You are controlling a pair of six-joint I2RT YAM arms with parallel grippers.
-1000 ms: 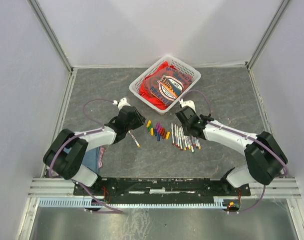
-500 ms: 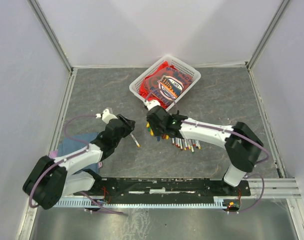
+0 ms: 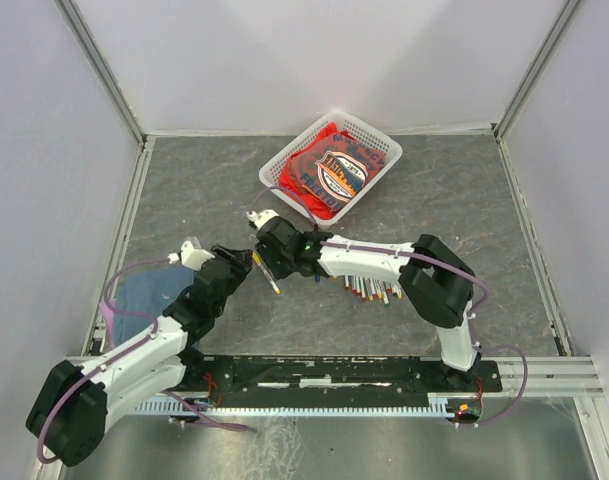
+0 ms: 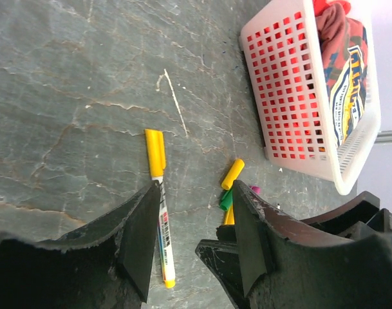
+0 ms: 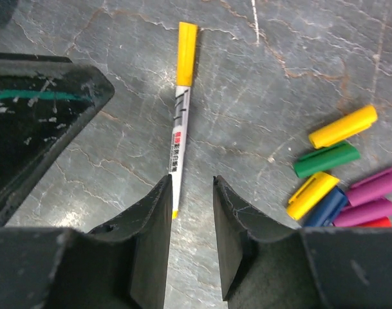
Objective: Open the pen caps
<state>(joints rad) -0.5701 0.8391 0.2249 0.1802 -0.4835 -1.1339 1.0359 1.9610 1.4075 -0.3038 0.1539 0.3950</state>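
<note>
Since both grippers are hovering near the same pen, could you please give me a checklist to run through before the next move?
1. Yellow-capped pen lies apart from the loose caps: ok.
2. Yellow cap seated on its barrel, ready to pull: ok.
3. Left gripper open: ok.
4. Right gripper open, barrel leading into its gap: ok.
5. Pen gripped by either gripper: not ok, it rests on the table.
6. Clearance between the two grippers: cannot tell.

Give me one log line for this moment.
left gripper: open, by capped pen | right gripper: open, by same pen | loose caps: heaped nearby
</note>
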